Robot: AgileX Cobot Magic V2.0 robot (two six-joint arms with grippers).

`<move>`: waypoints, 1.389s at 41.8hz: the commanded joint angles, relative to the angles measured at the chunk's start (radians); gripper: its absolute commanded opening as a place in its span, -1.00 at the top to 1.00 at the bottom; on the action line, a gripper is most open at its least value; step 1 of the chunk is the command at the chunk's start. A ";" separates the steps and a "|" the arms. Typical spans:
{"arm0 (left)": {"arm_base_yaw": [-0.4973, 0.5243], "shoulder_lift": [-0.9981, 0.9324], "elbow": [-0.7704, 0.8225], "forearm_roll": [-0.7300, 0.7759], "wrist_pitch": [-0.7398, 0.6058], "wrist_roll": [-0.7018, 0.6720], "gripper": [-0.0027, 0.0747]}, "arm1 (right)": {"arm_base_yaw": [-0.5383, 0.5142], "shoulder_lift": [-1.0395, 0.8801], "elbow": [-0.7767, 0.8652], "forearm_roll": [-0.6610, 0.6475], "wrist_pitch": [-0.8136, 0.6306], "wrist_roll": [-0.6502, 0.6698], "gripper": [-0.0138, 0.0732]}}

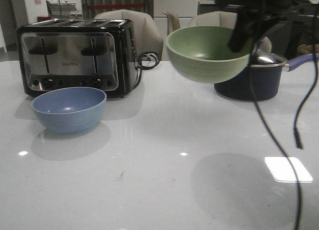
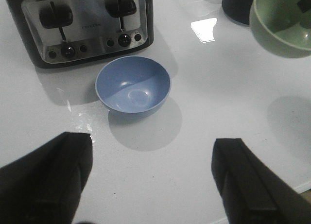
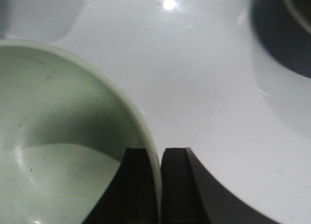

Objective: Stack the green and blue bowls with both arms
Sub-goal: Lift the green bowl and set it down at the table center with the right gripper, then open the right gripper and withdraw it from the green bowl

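A: Green bowl [image 1: 207, 53], matte and round, where?
B: Aloft, tilted, right hand [image 3: 160, 185] clamped on its rim.
A: Blue bowl [image 1: 69, 108]?
B: Upright on the glossy tabletop [image 1: 159, 180]; left hand [image 2: 150, 185] spread apart.

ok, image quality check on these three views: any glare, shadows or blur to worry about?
Front view: well lit; a bright window reflection on the glossy white table, and the lifted pale green plastic bowl casts a soft shadow below. Left wrist view: sharp, the dusty blue plastic bowl clear, open left gripper dark. Right wrist view: soft focus, the right gripper pinching the green bowl's rim.
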 commanded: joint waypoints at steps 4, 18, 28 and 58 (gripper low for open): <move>-0.006 0.007 -0.027 -0.021 -0.072 0.003 -0.52 | 0.111 0.017 -0.035 0.014 -0.041 -0.013 0.58; -0.006 0.007 -0.027 -0.021 -0.080 0.003 -0.52 | 0.146 0.166 -0.035 0.006 -0.063 -0.013 0.56; -0.006 0.007 -0.027 -0.021 -0.080 0.003 -0.52 | 0.146 0.195 -0.035 0.004 -0.077 -0.013 0.09; -0.006 0.007 -0.027 -0.021 -0.080 0.003 -0.52 | 0.147 -0.367 0.282 -0.001 -0.220 -0.033 -0.33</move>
